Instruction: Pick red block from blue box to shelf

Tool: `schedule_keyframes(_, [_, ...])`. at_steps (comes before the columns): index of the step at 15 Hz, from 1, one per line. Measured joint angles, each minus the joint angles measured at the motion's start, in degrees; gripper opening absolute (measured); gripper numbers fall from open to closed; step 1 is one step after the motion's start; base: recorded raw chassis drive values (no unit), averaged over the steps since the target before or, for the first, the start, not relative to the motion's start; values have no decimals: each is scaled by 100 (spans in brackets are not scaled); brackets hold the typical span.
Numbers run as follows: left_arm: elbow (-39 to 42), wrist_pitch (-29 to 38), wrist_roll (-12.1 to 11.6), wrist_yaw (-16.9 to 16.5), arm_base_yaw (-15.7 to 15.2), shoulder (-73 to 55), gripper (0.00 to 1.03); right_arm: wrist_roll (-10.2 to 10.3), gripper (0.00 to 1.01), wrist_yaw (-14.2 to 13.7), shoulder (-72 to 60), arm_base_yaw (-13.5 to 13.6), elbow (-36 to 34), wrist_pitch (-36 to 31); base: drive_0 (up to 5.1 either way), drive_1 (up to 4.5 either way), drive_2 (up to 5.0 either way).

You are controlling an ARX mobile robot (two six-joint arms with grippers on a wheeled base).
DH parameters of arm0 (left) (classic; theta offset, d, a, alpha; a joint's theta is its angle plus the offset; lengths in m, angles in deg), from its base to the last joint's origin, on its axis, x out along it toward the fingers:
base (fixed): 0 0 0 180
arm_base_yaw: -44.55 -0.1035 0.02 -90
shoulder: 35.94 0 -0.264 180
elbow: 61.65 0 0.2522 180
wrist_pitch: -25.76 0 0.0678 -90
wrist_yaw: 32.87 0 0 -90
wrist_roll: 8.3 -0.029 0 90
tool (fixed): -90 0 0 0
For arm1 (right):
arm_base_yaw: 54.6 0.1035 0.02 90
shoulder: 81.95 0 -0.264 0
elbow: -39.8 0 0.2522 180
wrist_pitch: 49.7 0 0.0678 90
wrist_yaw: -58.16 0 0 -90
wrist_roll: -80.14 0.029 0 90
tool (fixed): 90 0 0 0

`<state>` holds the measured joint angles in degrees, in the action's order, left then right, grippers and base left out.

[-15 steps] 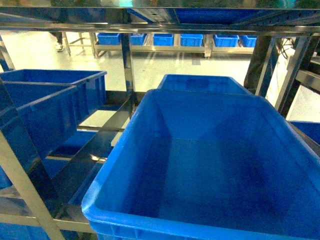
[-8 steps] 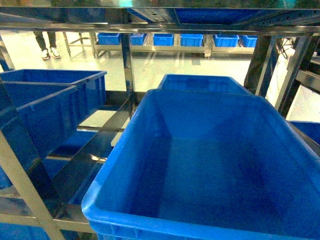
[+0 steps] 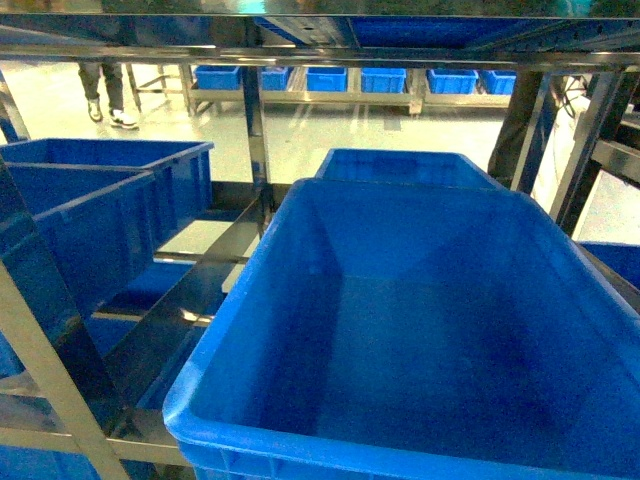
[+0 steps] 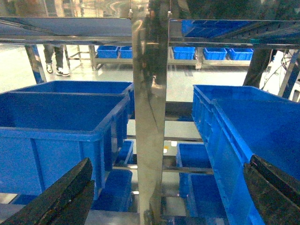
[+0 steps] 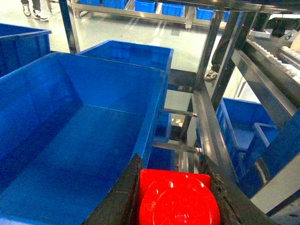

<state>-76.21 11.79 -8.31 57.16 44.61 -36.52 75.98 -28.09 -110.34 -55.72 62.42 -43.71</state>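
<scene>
Right tool [image 5: 171,187] grips the red block [image 5: 176,199] between both fingers, held above the crate's [image 5: 70,140] right rim, ready for the shelf [image 5: 211,136]. Left tool [image 4: 159,187] hangs open, empty.

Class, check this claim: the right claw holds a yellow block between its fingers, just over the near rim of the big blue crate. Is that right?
Not quite. The block in the right claw is red, not yellow, as the right wrist view shows. The rest stands: it sits between the fingers, by the near rim of the big blue crate.
</scene>
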Motion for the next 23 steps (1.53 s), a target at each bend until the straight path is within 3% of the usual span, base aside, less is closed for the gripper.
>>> schedule_keyframes(7, [0, 0, 0, 0, 0, 0, 98, 2, 29, -52, -37, 90, 2, -9, 0, 0, 0])
schedule_keyframes(11, [0, 0, 0, 0, 0, 0, 98, 177, 29, -50, -1023, 1038, 372, -142, 0, 0, 0])
schedule_keyframes(13, [0, 0, 0, 0, 0, 0, 98, 181, 29, 24, -1641, 1309, 579, -553, 0, 0, 0])
schedule_keyframes(15, [0, 0, 0, 0, 0, 0, 98, 153, 29, 225, -2675, 1399, 645, -1222, 0, 0, 0])
schedule_keyframes(20, [0, 0, 0, 0, 0, 0, 98, -350, 29, 223, -4896, 1934, 1235, -2559, 0, 0, 0])
schedule_keyframes(23, [0, 0, 0, 0, 0, 0, 98, -352, 28, 251, -5821, 1943, 1650, -2962, 0, 0, 0])
